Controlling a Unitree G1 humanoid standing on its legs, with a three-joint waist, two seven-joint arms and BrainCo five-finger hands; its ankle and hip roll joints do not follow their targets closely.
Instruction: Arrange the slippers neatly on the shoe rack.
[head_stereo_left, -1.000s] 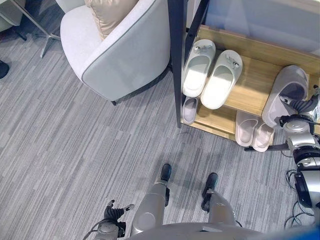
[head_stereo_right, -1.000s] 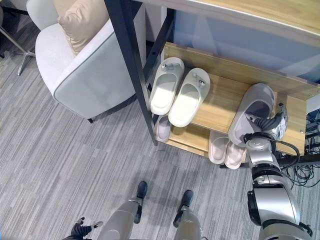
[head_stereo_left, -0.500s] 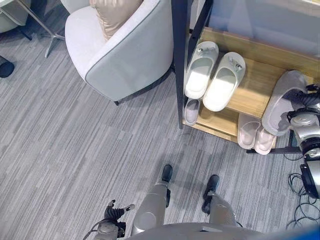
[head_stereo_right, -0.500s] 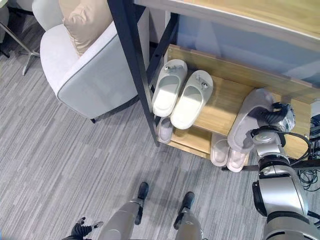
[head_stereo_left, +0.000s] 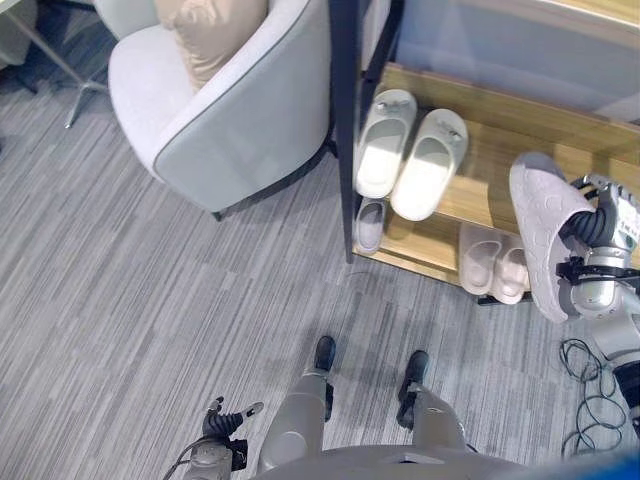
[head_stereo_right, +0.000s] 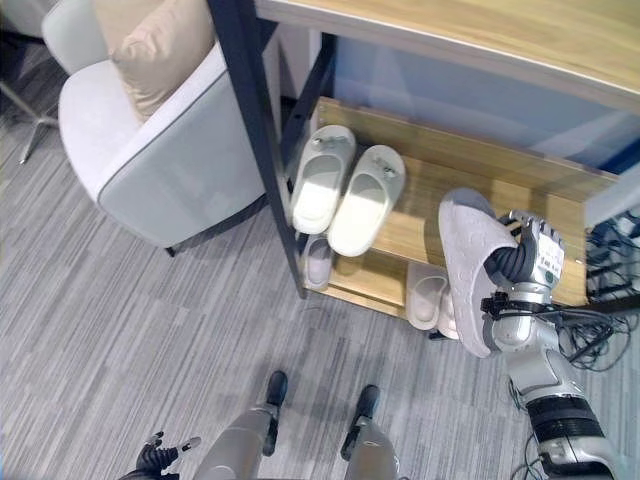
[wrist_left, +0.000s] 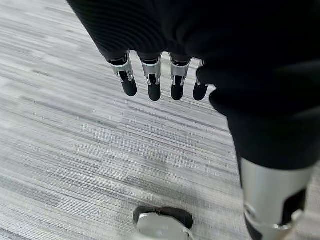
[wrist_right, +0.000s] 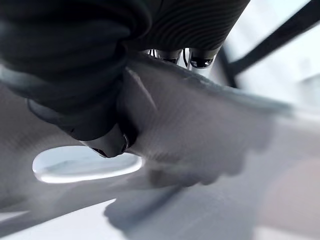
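Lifted off the shelf since the earlier frame: right hand is clenched on the grey slipper, now turned sole outward and held in the air in front of the shoe rack at its right end. Slipper is soft, smooth, rounded at the toe. Rack has wooden shelves on a black metal frame. White slipper pair sits on the middle shelf, pinkish pair on the lowest. Left hand hangs relaxed, fingers straight, over striped grey carpet. Grey armchair left of rack.
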